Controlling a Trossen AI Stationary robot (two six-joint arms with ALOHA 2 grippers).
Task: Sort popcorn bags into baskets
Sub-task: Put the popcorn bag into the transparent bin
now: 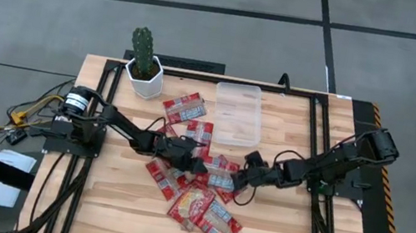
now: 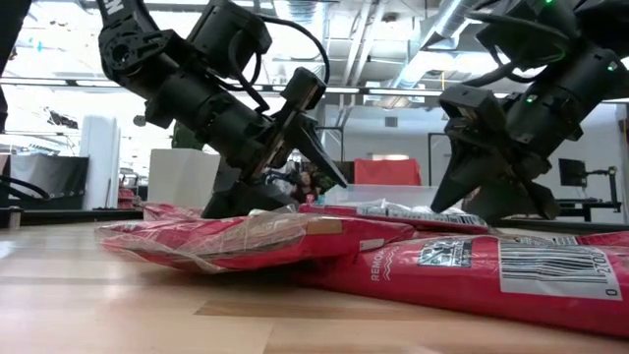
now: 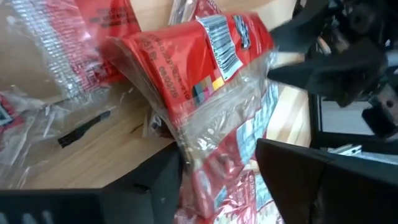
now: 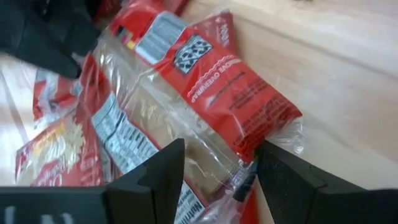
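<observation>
Both arms reach inward, left end effector (image 1: pixel 198 164) and right end effector (image 1: pixel 241 181) lowered (fingers parted).

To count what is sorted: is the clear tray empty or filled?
Empty: the clear tray shows no red packet inside in the high view.

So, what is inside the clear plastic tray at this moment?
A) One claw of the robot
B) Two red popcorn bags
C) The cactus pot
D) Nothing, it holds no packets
D: in the high view the clear tray shows only its own bare bottom, while the red popcorn bags all lie on the wooden table outside it.
</observation>
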